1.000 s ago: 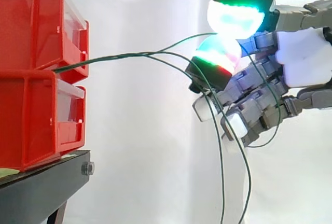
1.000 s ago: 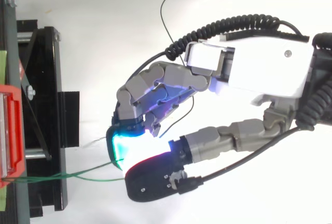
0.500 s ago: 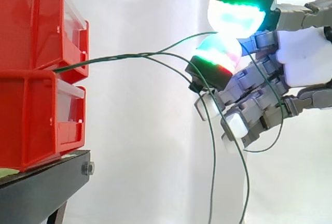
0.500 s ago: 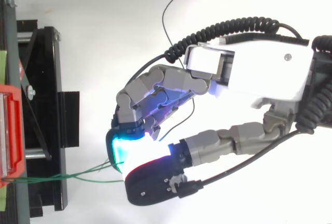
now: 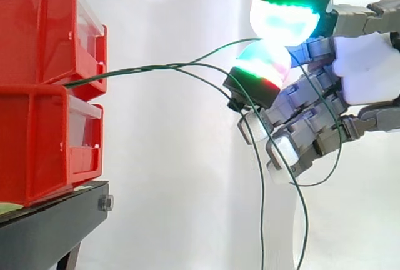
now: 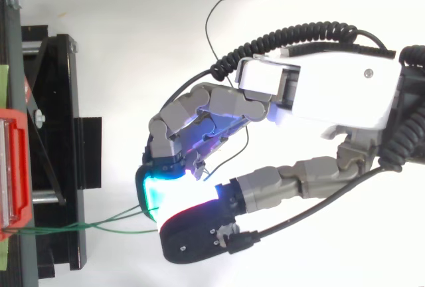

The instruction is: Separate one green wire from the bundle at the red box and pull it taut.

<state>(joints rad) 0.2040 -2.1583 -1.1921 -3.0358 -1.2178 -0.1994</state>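
A white curtain is hung behind the work. At the left, stacked red bins (image 5: 37, 89) are carried on a black stand (image 5: 50, 226), set close to its right edge in the side view. A bundle of green wires (image 5: 144, 68) is seen leaving the seam between the bins. One green wire (image 5: 215, 50) is raised clear of the rest and pinched between two glowing fingertips (image 5: 284, 20) of the hand (image 5: 369, 70), whose other fingers are curled. The remaining wires (image 5: 262, 207) hang slack below. Separation appears done. The held wire is bowed, so tautening is judged left to do.
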